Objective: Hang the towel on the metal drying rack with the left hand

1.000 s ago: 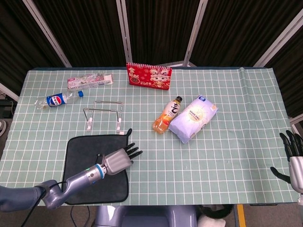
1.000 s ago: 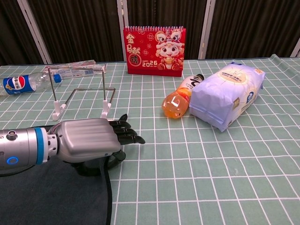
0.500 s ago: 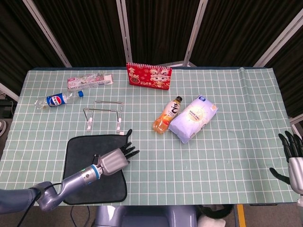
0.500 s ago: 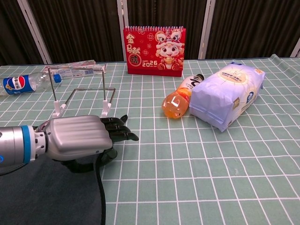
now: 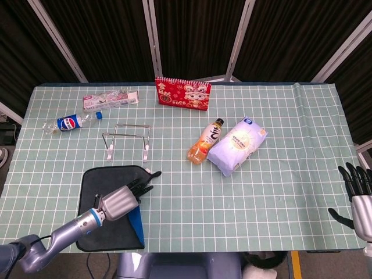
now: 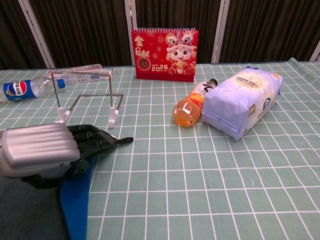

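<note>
The dark towel point(image 5: 100, 181) lies at the table's front left, and its right edge is folded up so the blue underside point(image 5: 137, 224) shows. My left hand point(image 5: 118, 201) grips that lifted edge, fingers on top and thumb beneath. In the chest view the left hand point(image 6: 44, 148) is low and close, with the blue fold point(image 6: 75, 200) under it. The metal drying rack point(image 5: 125, 134) stands just behind the towel, empty; its top bar point(image 6: 80, 73) is bare. My right hand point(image 5: 359, 199) hangs off the table's front right corner, fingers apart, holding nothing.
A Pepsi bottle point(image 5: 71, 122) and a pink and white box lie at the back left. A red calendar point(image 5: 182, 93) stands at the back centre. An orange drink bottle point(image 5: 204, 142) and a pale blue bag point(image 5: 237, 145) lie in the middle.
My left hand has pulled back toward the front left, dragging the towel's right edge with it. That edge has flipped up, exposing the blue underside. The right hand barely shifted.
</note>
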Tool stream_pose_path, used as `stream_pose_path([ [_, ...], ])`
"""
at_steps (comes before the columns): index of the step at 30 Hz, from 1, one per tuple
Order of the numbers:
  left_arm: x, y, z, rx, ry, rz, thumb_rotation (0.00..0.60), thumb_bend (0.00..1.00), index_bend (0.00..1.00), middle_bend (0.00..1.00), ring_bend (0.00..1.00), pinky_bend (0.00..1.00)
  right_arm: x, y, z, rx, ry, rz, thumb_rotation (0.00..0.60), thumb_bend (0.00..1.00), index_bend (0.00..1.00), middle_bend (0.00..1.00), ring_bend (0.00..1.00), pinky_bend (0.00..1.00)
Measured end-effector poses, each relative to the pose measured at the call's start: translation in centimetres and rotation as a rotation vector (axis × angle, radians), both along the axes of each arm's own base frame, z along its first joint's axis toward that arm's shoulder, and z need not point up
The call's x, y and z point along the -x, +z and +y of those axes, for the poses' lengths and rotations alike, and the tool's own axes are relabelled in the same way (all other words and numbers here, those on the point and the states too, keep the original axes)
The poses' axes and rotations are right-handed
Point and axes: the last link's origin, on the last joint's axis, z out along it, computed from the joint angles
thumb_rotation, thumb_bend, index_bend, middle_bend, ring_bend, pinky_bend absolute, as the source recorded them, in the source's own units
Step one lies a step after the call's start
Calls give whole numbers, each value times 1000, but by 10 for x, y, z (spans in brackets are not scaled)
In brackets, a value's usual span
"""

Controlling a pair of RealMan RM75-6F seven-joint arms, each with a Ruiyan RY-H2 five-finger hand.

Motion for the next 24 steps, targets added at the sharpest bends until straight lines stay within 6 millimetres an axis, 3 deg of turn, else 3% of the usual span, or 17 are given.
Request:
stream_pose_path([
  [10, 40, 18, -11, -34, 29, 38, 600, 572, 652, 0, 0, 0, -4, -1, 3, -7, 15, -1, 600, 0, 22, 0, 0, 0],
  [24, 76, 37, -17, -67, 72, 73, 600, 574, 660, 0, 0, 0, -5, 0, 4, -6, 21, -5, 600, 0, 23, 0, 0, 0],
])
